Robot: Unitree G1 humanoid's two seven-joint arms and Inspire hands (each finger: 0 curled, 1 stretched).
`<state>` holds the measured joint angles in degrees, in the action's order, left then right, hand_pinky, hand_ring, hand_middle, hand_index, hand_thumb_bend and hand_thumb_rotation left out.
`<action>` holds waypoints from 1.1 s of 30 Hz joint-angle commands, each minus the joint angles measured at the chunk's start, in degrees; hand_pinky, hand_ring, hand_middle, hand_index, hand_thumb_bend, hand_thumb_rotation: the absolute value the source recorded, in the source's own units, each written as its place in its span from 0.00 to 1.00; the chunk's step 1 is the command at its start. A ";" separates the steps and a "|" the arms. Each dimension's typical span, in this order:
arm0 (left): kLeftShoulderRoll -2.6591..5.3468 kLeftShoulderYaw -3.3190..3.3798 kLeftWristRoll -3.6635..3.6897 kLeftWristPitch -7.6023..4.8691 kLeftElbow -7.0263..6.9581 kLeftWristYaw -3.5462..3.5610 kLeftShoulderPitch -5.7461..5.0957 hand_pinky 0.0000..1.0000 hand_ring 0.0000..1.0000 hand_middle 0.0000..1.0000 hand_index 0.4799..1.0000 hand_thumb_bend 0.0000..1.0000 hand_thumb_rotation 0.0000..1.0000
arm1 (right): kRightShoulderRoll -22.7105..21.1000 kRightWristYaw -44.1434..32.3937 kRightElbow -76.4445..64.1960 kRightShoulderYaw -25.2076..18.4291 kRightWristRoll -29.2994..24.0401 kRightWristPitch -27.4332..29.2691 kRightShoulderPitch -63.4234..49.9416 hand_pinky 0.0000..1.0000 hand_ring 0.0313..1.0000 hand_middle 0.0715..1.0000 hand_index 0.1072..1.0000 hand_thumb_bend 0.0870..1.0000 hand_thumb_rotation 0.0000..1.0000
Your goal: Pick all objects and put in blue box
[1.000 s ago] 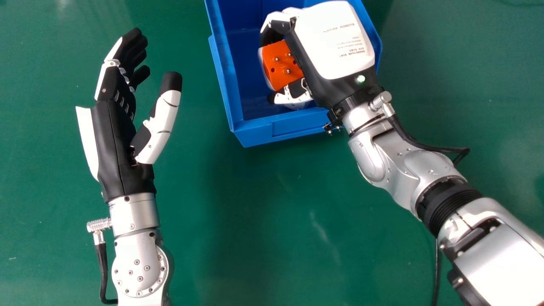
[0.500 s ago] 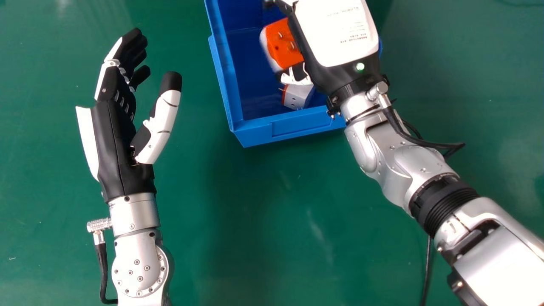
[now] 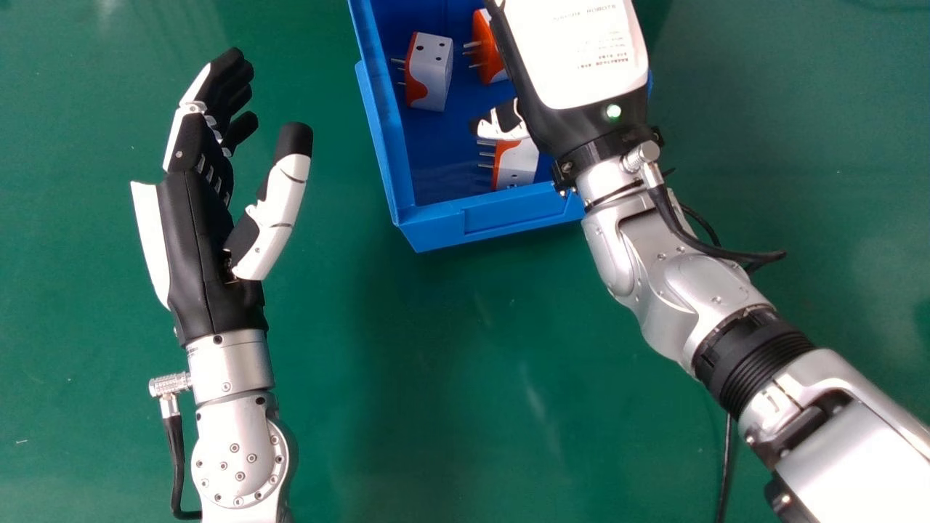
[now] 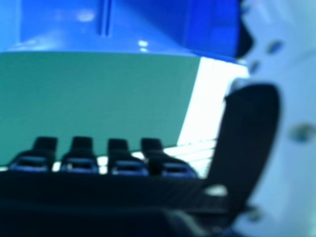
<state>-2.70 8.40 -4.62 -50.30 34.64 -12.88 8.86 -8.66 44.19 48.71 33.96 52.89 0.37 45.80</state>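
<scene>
My empty right hand (image 3: 577, 54), fingers loosely extended, is over a blue plastic box (image 3: 436, 234) holding white-and-orange plastic plug adaptors (image 3: 434, 76): likely light, rigid, smooth; best gripped by their sides, avoiding prongs.

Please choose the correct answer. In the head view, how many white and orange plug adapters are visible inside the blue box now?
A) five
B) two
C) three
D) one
C: the first adapter lies near the left wall of the blue box, the second adapter is partly covered by the right hand, and the third adapter is near the front wall.
</scene>
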 commanded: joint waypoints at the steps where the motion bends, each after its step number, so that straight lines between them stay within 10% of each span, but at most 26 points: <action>1: 0.07 -0.16 -1.06 -0.72 -1.17 -0.46 0.42 0.82 0.85 0.84 0.63 0.63 0.49 | -0.65 0.81 -3.06 -0.95 -0.30 -0.06 -0.52 1.00 1.00 1.00 0.98 0.86 0.13; 14: 0.30 -0.56 -0.83 -0.39 -2.50 -0.11 -0.59 0.82 0.85 0.84 0.63 0.62 0.48 | -0.89 3.22 -21.49 -8.26 -6.12 3.82 -14.53 1.00 1.00 1.00 1.00 0.84 0.16; 26: 0.15 -0.65 -0.52 -0.44 -2.41 0.48 -0.77 0.82 0.85 0.84 0.63 0.62 0.47 | 5.92 -0.61 -24.70 -14.67 -27.26 31.16 -32.19 0.95 1.00 1.00 1.00 0.75 0.38; 33: 0.08 -0.31 -0.02 -0.71 -2.22 0.61 -1.31 0.82 0.85 0.84 0.63 0.62 0.47 | 9.30 -8.29 -33.81 -17.71 -33.17 31.66 -41.34 0.91 0.97 0.99 0.99 0.68 0.58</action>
<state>-2.60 8.17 -4.46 -50.10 33.04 -12.58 7.90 0.00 36.73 17.72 17.08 20.18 31.01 5.56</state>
